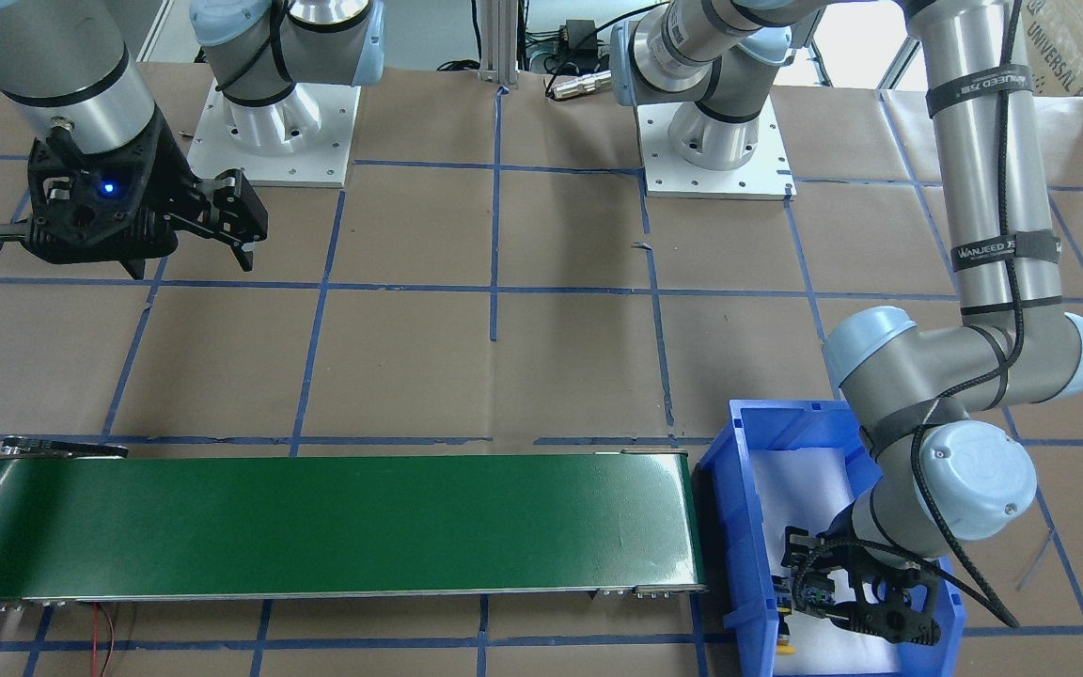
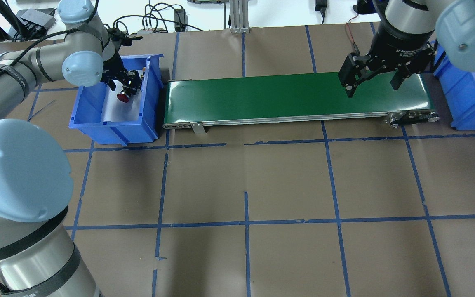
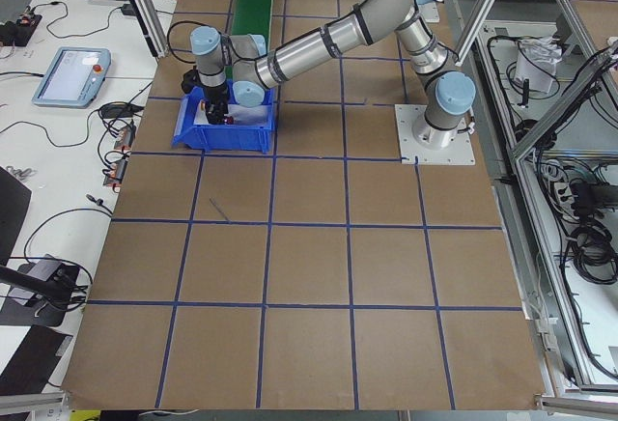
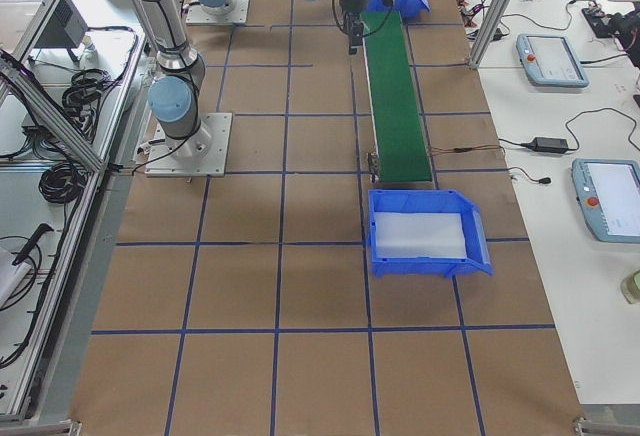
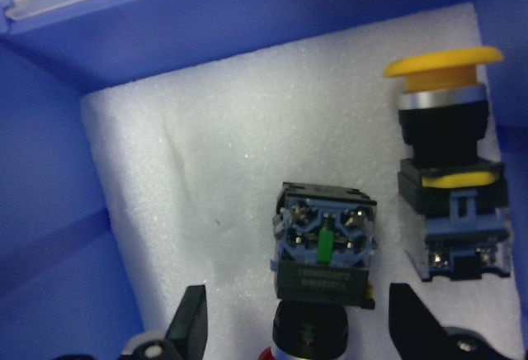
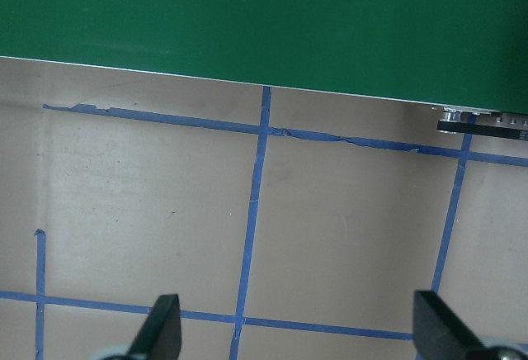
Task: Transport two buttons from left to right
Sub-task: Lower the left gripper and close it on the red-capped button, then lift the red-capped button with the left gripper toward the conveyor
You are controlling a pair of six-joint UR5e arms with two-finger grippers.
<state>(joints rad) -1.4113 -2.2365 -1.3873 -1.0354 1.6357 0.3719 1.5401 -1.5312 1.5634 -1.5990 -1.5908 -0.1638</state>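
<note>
The red button [image 5: 323,248] lies on white foam in the left blue bin [image 2: 93,123], block end up in the left wrist view; its red cap [image 2: 123,97] shows from overhead. The yellow button [image 5: 445,170] lies beside it, also seen in the front view [image 1: 786,645]. My left gripper [image 5: 299,315] is down in the bin, open, one finger on each side of the red button without touching it; it also shows overhead [image 2: 125,82]. My right gripper [image 2: 371,84] is open and empty, above the table beside the green conveyor [image 2: 295,95].
A second blue bin [image 2: 468,95] with a white foam liner stands past the conveyor's right end. The left bin's walls [image 5: 49,211] stand close around my left gripper. Brown table paper with blue tape lines [image 6: 252,211] lies under my right gripper.
</note>
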